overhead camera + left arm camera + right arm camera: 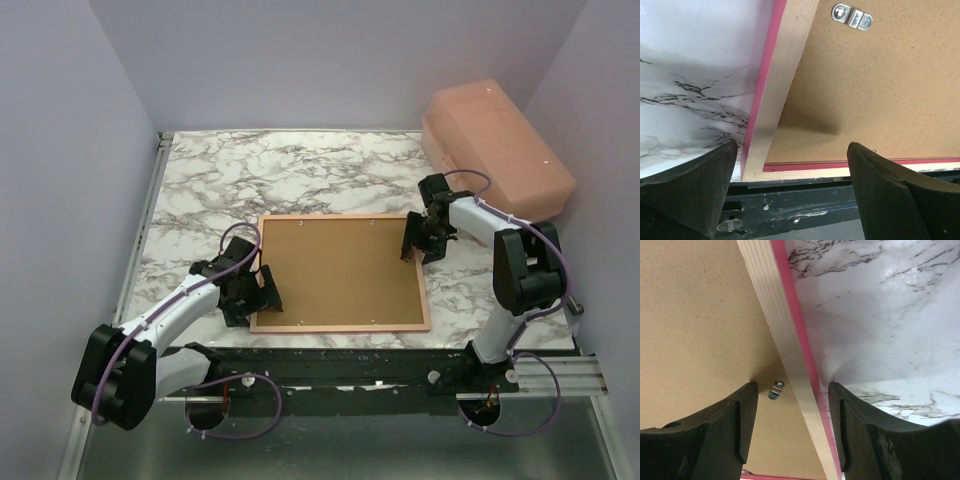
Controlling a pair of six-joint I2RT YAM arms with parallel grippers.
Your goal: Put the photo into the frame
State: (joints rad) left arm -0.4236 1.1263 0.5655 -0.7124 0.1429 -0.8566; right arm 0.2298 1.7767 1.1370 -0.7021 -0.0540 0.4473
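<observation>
The frame (340, 327) lies back side up on the marble table (300, 170), its pale wood rim and pink edge showing. A brown backing board (335, 270) fills it. The photo is hidden or out of view. My left gripper (262, 292) is open and empty just above the frame's near left corner (775, 95), with the board (870, 85) ahead of it. My right gripper (415, 248) is open and straddles the frame's right rim (775, 315), one finger over the board (695, 315), the other over the table. A small metal clip (775, 389) lies between its fingers.
A salmon plastic box (497, 140) stands at the back right by the wall. A black mounting rail (350, 370) runs along the near table edge, right in front of the frame. Another metal clip (852, 16) sits on the board. Walls close in left, back and right.
</observation>
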